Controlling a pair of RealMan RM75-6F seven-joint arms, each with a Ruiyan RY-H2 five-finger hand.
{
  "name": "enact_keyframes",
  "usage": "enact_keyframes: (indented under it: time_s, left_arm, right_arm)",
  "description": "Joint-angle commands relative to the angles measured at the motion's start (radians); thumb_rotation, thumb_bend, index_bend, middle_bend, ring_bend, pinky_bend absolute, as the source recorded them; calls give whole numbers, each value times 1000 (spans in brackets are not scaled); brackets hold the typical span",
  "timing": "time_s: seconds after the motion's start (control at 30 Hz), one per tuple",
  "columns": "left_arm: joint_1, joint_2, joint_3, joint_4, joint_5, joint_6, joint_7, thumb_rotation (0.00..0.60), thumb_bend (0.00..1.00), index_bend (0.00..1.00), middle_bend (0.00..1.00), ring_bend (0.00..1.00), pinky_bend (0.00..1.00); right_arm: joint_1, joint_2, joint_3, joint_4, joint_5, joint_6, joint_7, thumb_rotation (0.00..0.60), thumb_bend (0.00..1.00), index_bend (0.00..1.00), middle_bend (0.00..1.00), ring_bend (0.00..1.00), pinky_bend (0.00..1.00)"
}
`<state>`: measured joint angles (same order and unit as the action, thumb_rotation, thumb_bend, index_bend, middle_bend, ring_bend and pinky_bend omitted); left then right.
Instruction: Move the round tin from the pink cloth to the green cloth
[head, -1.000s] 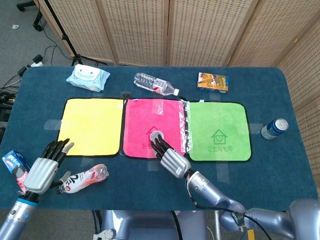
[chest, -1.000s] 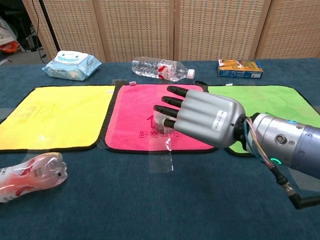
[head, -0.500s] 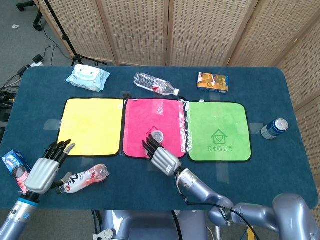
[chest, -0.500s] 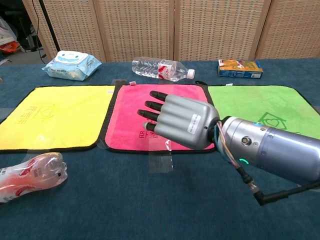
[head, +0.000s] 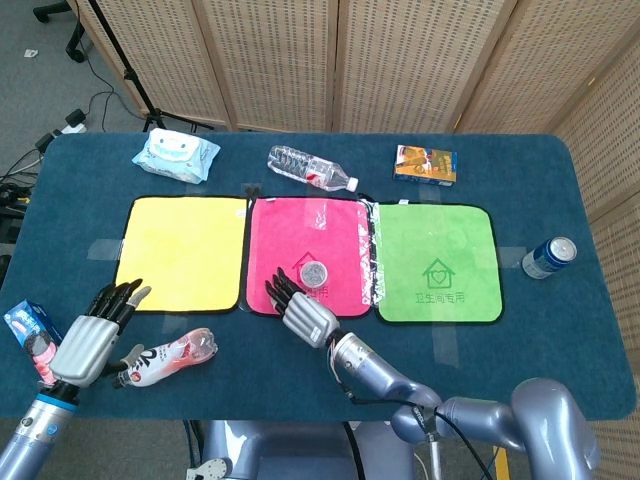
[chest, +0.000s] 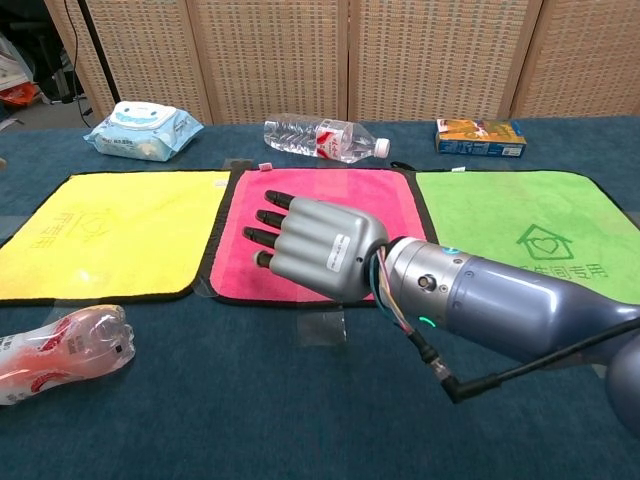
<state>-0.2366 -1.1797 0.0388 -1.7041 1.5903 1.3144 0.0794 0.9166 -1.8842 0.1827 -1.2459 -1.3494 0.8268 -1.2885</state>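
Note:
The round silver tin (head: 312, 271) lies on the pink cloth (head: 310, 235), near its front half. My right hand (head: 298, 310) hovers over the pink cloth's front edge, just left of and nearer than the tin, with its fingers stretched apart and nothing in them. In the chest view the right hand (chest: 305, 245) covers the tin. The green cloth (head: 437, 262) lies flat to the right of the pink one and carries nothing. My left hand (head: 95, 335) is held open above the table's front left.
A yellow cloth (head: 185, 250) lies left of the pink one. Along the far edge are a wipes pack (head: 176, 155), a water bottle (head: 312, 170) and an orange box (head: 426, 164). A can (head: 549, 257) stands at the right. A small bottle (head: 170, 357) lies beside my left hand.
My right hand has slid left, off the tin, which now shows in the head view. The tin and the left hand have not moved.

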Motion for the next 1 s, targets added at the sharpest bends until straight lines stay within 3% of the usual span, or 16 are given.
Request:
enact_keyframes:
  time_s: [0.03,0.43,1.0]
  left_arm:
    - [-2,0,3,1,4,-3,-3,600,327,0,0,0,5]
    - [-6,-2,12,2,10,-13,-7,600,327,0,0,0,5]
    - [-10,-6,29,-2,31,-22,-4,600,327,0,0,0,5]
  right_arm:
    - [18,-20,1,30,13,-6,9,600,775,131,27,0,26]
    - [63,-43,7,121,47,-12,44,600,775,131,27,0,26]
    - [51,-28,-26,178,106,22,68,600,775,131,27,0,26]
